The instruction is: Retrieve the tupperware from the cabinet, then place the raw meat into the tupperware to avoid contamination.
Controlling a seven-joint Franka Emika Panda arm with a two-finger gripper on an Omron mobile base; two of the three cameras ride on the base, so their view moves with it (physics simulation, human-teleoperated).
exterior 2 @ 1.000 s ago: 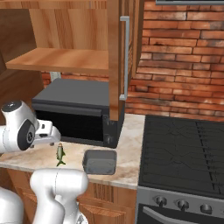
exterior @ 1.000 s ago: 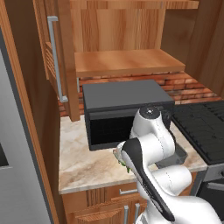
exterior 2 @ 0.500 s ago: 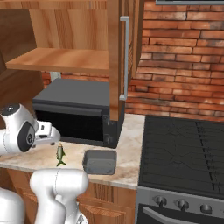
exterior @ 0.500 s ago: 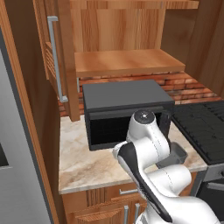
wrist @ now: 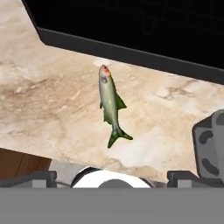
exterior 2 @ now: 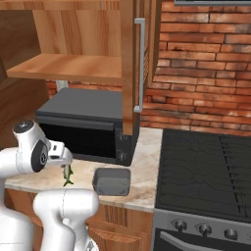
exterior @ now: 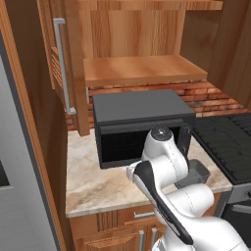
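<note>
The raw meat, a small silvery-green fish [wrist: 110,105] [exterior 2: 67,175], lies flat on the marble counter [wrist: 52,100] in front of the microwave. My gripper [wrist: 111,177] [exterior 2: 62,162] hangs just above it, open, with nothing between its fingertips [wrist: 35,177]. The tupperware [exterior 2: 112,180] [exterior: 198,171] [wrist: 212,144], a small dark grey tub, stands on the counter to the fish's right, near the stove. The cabinet [exterior: 142,68] [exterior 2: 128,63] above is open, its wooden shelf bare.
A big black microwave [exterior: 139,125] [exterior 2: 83,122] [wrist: 131,26] stands at the back of the counter under the shelf. A black stove [exterior 2: 211,171] lies to the right. The open cabinet doors [exterior: 61,63] jut out overhead. A tall wooden panel bounds the left.
My hand has dropped slightly and moved a little toward the fish. The fish and the tupperware have stayed where they were.
</note>
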